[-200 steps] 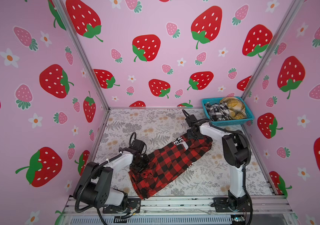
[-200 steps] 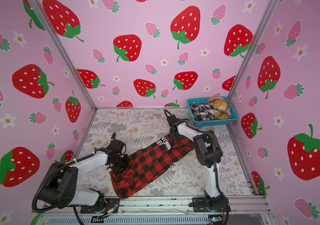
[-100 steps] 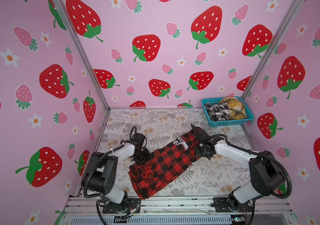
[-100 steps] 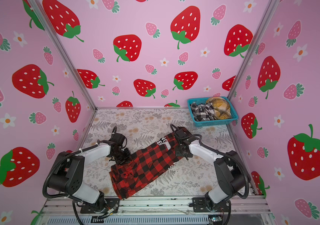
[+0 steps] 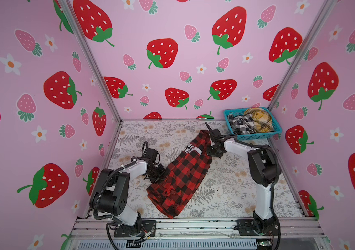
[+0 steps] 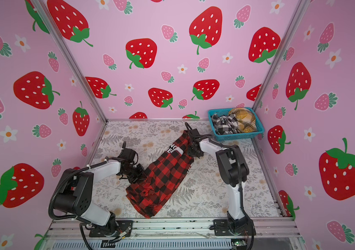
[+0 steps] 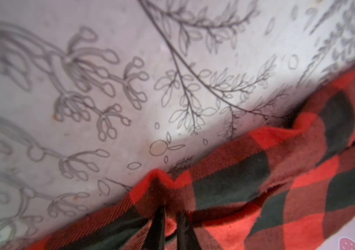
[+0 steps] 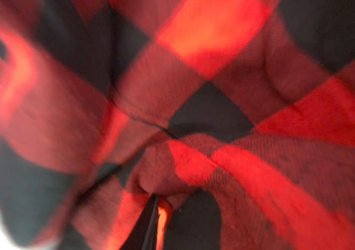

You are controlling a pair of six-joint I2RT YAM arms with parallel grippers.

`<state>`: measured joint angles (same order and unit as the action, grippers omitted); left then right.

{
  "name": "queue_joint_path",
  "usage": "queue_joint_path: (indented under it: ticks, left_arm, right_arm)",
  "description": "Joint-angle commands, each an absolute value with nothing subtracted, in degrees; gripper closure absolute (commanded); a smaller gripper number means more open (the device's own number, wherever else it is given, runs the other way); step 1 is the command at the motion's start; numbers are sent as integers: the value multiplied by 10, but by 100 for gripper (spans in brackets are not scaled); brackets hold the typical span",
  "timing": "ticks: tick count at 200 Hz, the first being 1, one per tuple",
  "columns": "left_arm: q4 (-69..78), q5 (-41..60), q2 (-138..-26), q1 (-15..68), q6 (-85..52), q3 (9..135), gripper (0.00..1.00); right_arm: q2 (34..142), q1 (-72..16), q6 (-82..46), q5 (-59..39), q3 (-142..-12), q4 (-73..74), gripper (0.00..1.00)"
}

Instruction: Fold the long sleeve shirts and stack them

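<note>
My left tool [image 7: 169,213] was clamped on a small fold along the red-and-black shirt's [image 5: 185,173] long edge, the one turned away from the teal basket [image 5: 256,136]. My right tool [image 5: 213,150] pinched bunched cloth at the shirt's end nearest the basket. The shirt lay as a long folded strip on the worktop [image 5: 226,184], running diagonally away from the basket. Inside the basket sat the black-and-white shirt [image 5: 240,124], touching the mustard-yellow shirt [image 5: 258,120].
</note>
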<state>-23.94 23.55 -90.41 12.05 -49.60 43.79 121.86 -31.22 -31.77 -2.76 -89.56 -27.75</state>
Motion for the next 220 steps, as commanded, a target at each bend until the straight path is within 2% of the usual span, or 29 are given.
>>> queue_joint_path:
  ticks: [1, 17, 27, 28, 45, 62, 80, 110, 130, 148, 165, 204, 220]
  left_arm:
    - [-238, 202, -927, 148, -520, 391, 86]
    - [-230, 203, -913, 199, -543, 380, 86]
    - [-220, 207, -903, 232, -561, 373, 85]
    - [-219, 207, -902, 235, -562, 373, 85]
    - [-206, 217, -880, 264, -584, 369, 82]
    - [-238, 203, -859, 255, -573, 395, 77]
    - [-295, 172, -851, 226, -535, 459, 75]
    - [-337, 170, -875, 198, -500, 564, 75]
    - [-340, 177, -883, 200, -499, 586, 75]
    - [-334, 196, -874, 202, -503, 566, 79]
    - [-343, 212, -843, 204, -504, 519, 78]
    - [-366, 239, -707, 204, -531, 374, 57]
    - [-360, 262, -661, 205, -562, 327, 53]
  right_arm:
    - [1326, -314, -256, -96, -1087, -336, 61]
    - [1394, -315, -241, -93, -1232, -407, 51]
    - [1398, -316, -238, -72, -1271, -432, 49]
    - [1395, -316, -238, -66, -1273, -433, 46]
    - [1327, -321, -235, -12, -1220, -418, 39]
    - [1237, -325, -241, 21, -1119, -392, 33]
    - [1156, -335, -255, 16, -1012, -369, 32]
    - [1056, -367, -300, -11, -839, -330, 38]
    - [1018, -402, -329, -39, -752, -303, 44]
    - [995, -436, -355, -34, -699, -309, 46]
    - [961, -447, -381, -50, -633, -303, 45]
    - [871, -447, -414, -113, -503, -276, 35]
    - [852, -448, -423, -140, -472, -272, 34]
